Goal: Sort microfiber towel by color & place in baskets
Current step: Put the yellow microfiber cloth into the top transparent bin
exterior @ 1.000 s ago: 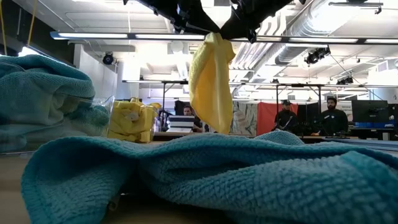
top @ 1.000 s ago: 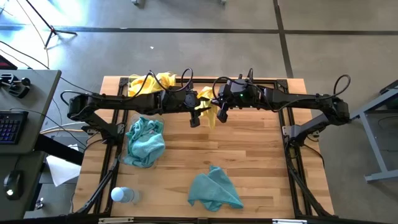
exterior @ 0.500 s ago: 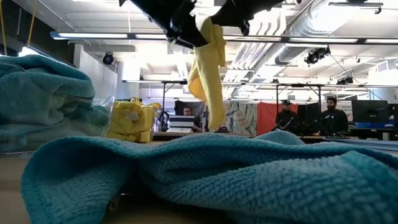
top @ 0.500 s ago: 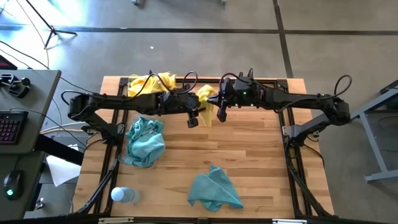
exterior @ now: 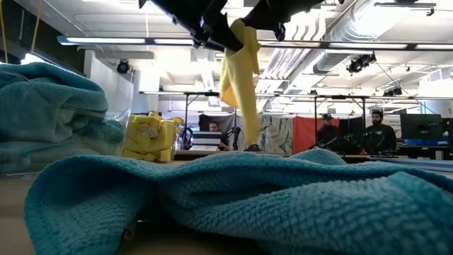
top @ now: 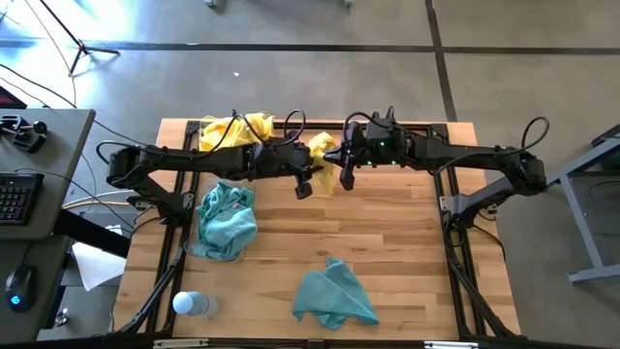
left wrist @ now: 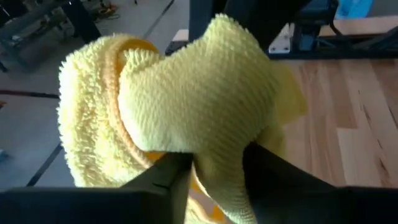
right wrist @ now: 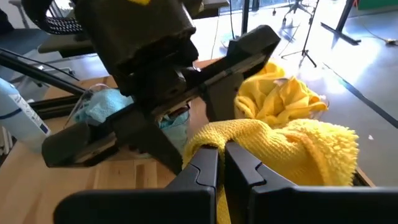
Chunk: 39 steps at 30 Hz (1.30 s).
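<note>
- A teal towel (top: 334, 293) lies near the worktop's (top: 407, 252) front edge.
- Another teal towel (top: 227, 219) fills the left basket (top: 197, 250).
- Mid-air near the far edge, the right end effector pinches one yellow towel while the left end effector (top: 306, 178) closes on it.
- More yellow towels (top: 235, 129) sit at the far-left corner.

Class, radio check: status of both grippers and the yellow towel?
Left gripper closing and right gripper shut on yellow towel, held above the table. Nothing blocking.
</note>
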{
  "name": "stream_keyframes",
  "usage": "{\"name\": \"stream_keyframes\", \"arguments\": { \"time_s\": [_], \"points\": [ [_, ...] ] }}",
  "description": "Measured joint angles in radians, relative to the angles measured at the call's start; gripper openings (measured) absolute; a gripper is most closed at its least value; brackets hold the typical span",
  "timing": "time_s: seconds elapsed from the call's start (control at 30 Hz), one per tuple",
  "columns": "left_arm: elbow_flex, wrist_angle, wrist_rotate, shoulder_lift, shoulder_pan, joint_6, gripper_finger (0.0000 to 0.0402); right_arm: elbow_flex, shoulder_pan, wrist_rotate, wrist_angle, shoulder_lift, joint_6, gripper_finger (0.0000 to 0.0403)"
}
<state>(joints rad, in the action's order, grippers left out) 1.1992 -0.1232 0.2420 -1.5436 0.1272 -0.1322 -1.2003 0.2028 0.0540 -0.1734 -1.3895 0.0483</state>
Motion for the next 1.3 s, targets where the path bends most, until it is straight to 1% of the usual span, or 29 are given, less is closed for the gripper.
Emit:
{"name": "stream_keyframes", "arguments": {
  "time_s": [0.07, 0.17, 0.23, 0.3, 0.37, 0.5, 0.67, 0.77, 0.9, 1.03, 1.1, 1.2, 1.3],
  "points": [
    [0.000, -0.022, 0.000, 0.000, 0.000, 0.010, 0.0092, 0.000, 0.000, 0.000, -0.014, -0.001, 0.015, 0.0000],
    [0.000, -0.055, -0.017, 0.006, 0.000, 0.024, 0.0027, 0.000, 0.000, 0.000, -0.039, -0.002, 0.040, 0.0000],
    [0.000, -0.061, -0.022, 0.012, 0.000, 0.026, 0.0009, 0.000, 0.000, 0.000, -0.065, -0.002, 0.041, 0.0001],
    [0.000, -0.080, -0.007, 0.022, 0.001, 0.027, 0.0010, 0.000, 0.000, 0.000, -0.091, -0.002, 0.042, 0.0008],
    [0.000, -0.089, 0.015, 0.038, 0.002, 0.031, 0.0005, 0.000, 0.000, 0.000, -0.124, -0.002, 0.042, 0.0026],
    [0.002, -0.153, 0.062, 0.099, 0.017, 0.066, 0.0002, 0.000, 0.000, 0.001, -0.174, -0.003, 0.084, 0.0089],
    [0.002, -0.267, 0.180, 0.215, 0.046, 0.070, 0.0001, 0.001, 0.000, -0.008, -0.209, -0.003, 0.083, 0.0163],
    [0.003, -0.352, 0.267, 0.284, 0.082, 0.054, 0.0001, 0.001, 0.000, -0.008, -0.230, -0.004, 0.084, 0.0191],
    [0.003, -0.507, 0.341, 0.365, 0.163, 0.051, 0.0001, 0.001, 0.000, -0.008, -0.257, -0.004, 0.084, 0.0205],
    [0.003, -0.623, 0.362, 0.426, 0.278, 0.050, 0.0000, 0.002, 0.000, -0.008, -0.264, -0.004, 0.083, 0.0206],
    [0.003, -0.634, 0.366, 0.451, 0.337, 0.028, 0.0000, 0.002, 0.000, -0.009, -0.264, -0.004, 0.083, 0.0206],
    [0.003, -0.595, 0.352, 0.478, 0.417, -0.070, 0.0000, 0.002, 0.000, -0.025, -0.264, -0.004, 0.083, 0.0206],
    [0.003, -0.547, 0.275, 0.488, 0.489, -0.114, 0.0000, 0.003, 0.000, -0.061, -0.264, -0.004, 0.082, 0.0206]
  ]
}}
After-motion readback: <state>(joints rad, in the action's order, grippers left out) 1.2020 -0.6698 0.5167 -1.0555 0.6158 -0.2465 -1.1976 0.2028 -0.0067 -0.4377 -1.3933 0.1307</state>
